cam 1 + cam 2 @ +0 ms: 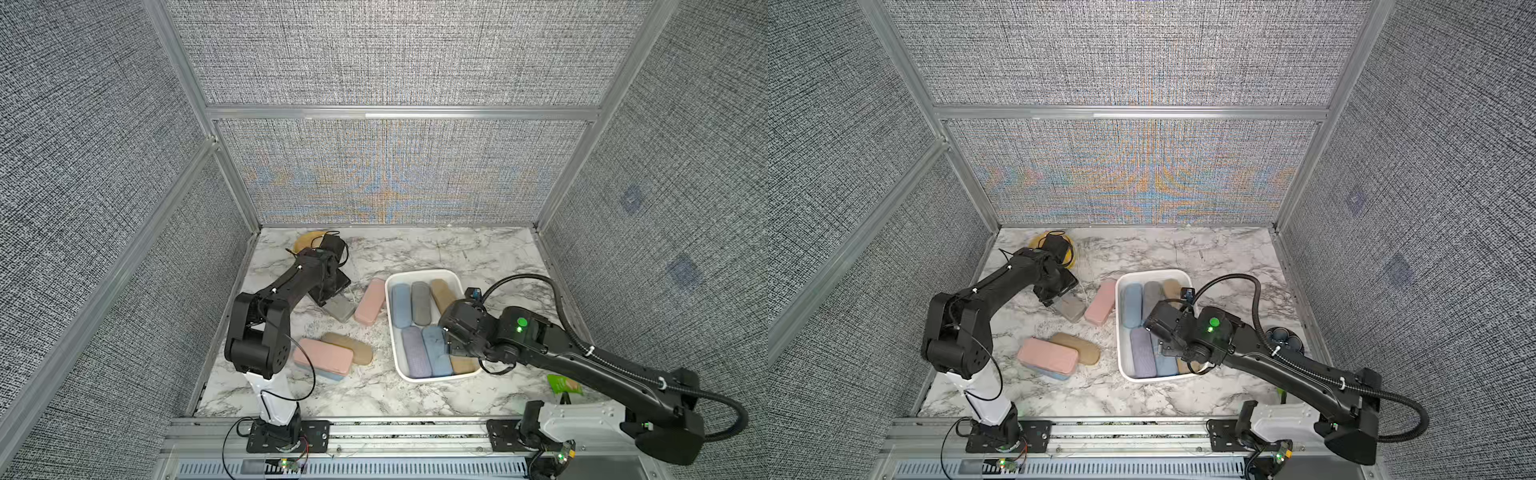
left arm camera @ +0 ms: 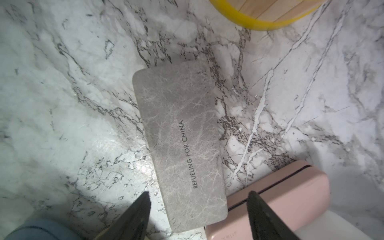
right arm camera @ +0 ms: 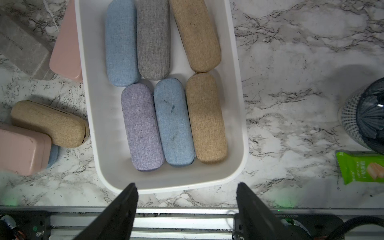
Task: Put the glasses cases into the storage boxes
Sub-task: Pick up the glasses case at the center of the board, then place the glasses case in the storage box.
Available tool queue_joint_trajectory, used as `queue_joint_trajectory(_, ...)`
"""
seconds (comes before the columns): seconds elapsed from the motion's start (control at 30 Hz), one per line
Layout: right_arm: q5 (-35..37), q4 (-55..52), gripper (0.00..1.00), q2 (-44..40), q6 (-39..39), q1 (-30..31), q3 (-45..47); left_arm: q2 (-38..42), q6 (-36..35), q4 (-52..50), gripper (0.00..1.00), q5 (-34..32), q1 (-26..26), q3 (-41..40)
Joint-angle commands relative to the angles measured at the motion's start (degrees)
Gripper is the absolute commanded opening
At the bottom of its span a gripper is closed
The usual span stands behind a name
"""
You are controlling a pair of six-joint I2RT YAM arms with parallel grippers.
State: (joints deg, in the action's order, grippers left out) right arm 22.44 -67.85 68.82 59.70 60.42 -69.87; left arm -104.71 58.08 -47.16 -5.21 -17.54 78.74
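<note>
A grey rectangular glasses case (image 2: 178, 141) with printed lettering lies flat on the marble top, and a pink case (image 2: 291, 187) lies beside it. My left gripper (image 2: 199, 195) hangs open just above the grey case's near end, one finger on each side and neither touching it. The white storage box (image 3: 239, 116) holds several fabric cases: blue, grey, tan and lavender (image 3: 141, 128). My right gripper (image 3: 187, 187) is open and empty above the box's near rim. On the table left of the box, a second pink case (image 1: 323, 353) rests on a blue one (image 1: 332, 376), next to a tan case (image 1: 353, 348).
A round yellow steamer basket (image 2: 264, 20) stands at the back left, past the grey case. A dark patterned bowl (image 3: 365, 116) and a green snack packet (image 3: 361, 166) sit right of the box. An aluminium rail (image 1: 395, 432) runs along the table's front edge.
</note>
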Motion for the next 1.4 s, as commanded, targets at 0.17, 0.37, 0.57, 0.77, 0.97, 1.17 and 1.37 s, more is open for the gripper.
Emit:
queue_joint_trajectory(0.17, -1.04, -1.04, 0.78, 0.02, 0.37, -0.13, 0.34, -7.73, -4.53, 1.68, 0.92, 3.19, 0.05, 0.82)
queue_joint_trajectory(0.37, -2.63, 0.0, 0.78, 0.17, -0.14, -0.14, 1.01, -10.53, -4.61, 4.04, 0.89, 3.67, 0.13, 0.44)
queue_joint_trajectory(0.57, -2.22, 0.99, 0.74, 0.66, -0.71, -0.22, 0.84, -11.27, -4.46, 3.03, 0.66, 3.45, 0.14, 0.73)
queue_joint_trajectory(0.77, -1.12, 0.98, 0.73, 0.21, -1.29, -0.57, 0.18, -7.95, -5.09, 0.49, 0.54, 2.43, -0.04, 1.68)
queue_joint_trajectory(0.97, -0.15, -1.17, 0.73, -0.59, -0.59, -2.88, 0.15, -1.38, -7.99, -1.44, 0.54, 6.36, -3.12, 5.35)
queue_joint_trajectory(1.17, 0.24, -3.59, 0.73, -3.21, -0.07, -6.92, 0.78, -1.85, -10.01, -5.42, 0.53, 9.1, -13.9, 16.59)
queue_joint_trajectory(1.37, 1.04, -6.85, 0.73, -7.79, 1.18, -10.25, 2.28, -12.9, -9.08, -6.36, 0.5, 12.04, -23.15, 29.23)
